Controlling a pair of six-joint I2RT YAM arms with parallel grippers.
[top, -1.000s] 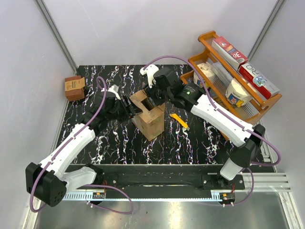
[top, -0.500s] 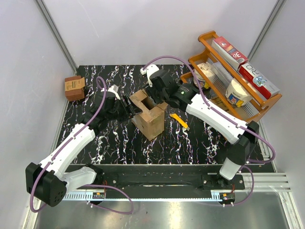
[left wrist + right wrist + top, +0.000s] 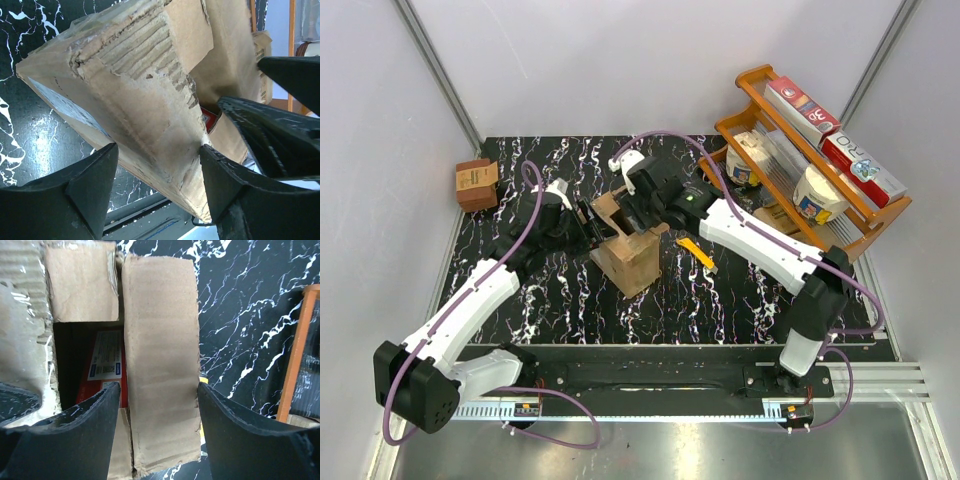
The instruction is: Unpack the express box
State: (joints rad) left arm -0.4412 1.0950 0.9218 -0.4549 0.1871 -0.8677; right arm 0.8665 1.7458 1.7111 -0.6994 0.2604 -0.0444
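The left gripper [image 3: 157, 152] was part open at the express box [image 3: 633, 265], one finger outside the carton's wall and the other just inside its mouth, with the torn flap [image 3: 135, 80] folded out and filling the gap between them; that placing looked meant to keep the light carton upright so it would not skid or tip while the other arm worked. The right gripper [image 3: 159, 390] hung over the open top with its jaws apart and, as far as I could judge, nothing pinched. The long right-hand flap [image 3: 160, 330] showed in the gap beneath them, laid outward so that it left the opening clear. Beside that flap the dark mouth of the carton showed a red packet [image 3: 102, 372] with a white printed label, lying low inside; judging by this, the contents had not yet been lifted out, and the spread jaws seemed poised for reaching in, though the narrow opening would leave little room beside the packet. A shorter flap [image 3: 82, 285] stood open at one end, with clear tape clinging to the torn cardboard next to it. The carton itself stood near the middle of the black marbled table [image 3: 570, 300], between the two arms. A yellow cutter [image 3: 698, 252], as it seemed, lay just beside it on the right, out of the way of the work, a small darker box [image 3: 477, 183] sat well apart at the left rear edge, and the orange rack [image 3: 757, 82] of goods stood at the right rear
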